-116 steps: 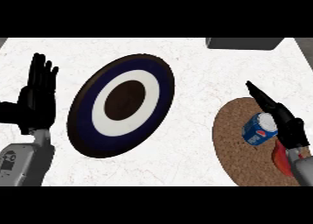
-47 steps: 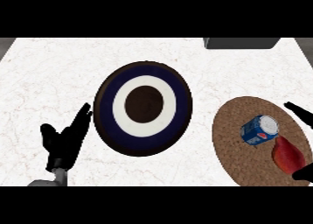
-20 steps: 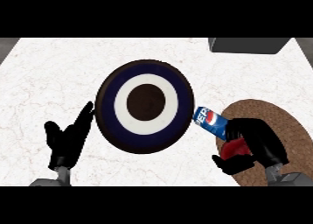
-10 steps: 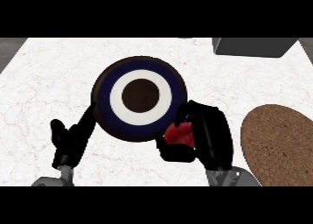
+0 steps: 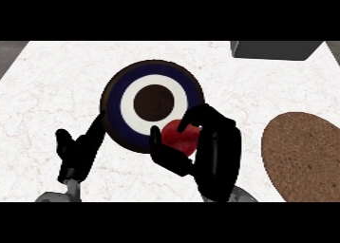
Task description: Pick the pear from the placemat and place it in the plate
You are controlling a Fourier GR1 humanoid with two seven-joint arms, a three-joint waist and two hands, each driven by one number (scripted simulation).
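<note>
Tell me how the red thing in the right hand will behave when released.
The red thing looks rounded, so it will probably roll. The right hand holds it over the near rim of the plate, so it might roll off. It shows no dent under the curled fingers, so likely stiff.

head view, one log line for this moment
right hand: shut on red object | red object: at lower-right rim of plate | left hand: open, left of plate | placemat: far right

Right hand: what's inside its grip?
A red object, only partly visible: curled fingers of the right hand cover the rest, so its shape is unclear. The hand also hides the lower right rim of the plate.
</note>
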